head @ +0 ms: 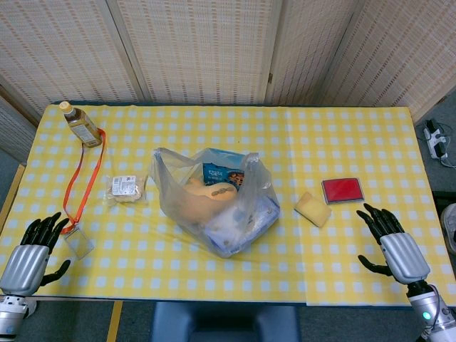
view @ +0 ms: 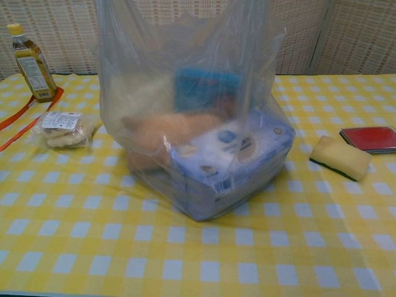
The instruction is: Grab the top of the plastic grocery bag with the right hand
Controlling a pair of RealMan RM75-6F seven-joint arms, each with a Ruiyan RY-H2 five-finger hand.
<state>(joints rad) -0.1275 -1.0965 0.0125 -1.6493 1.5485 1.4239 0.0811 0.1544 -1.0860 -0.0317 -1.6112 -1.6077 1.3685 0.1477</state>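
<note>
The thin, slippery plastic grocery bag [head: 214,203] (loaded, floppy) wants pinching at its rim, ten o'clock of the spread, empty right hand [head: 393,242].

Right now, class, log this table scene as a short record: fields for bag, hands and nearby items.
bag: clear plastic grocery bag, mid-table, upright, top open, packed goods inside
right hand: open, held above table edge, apart from bag
left hand: open, near edge
nearby: yellow sponge, red flat case, amber drink bottle, orange lanyard
</note>
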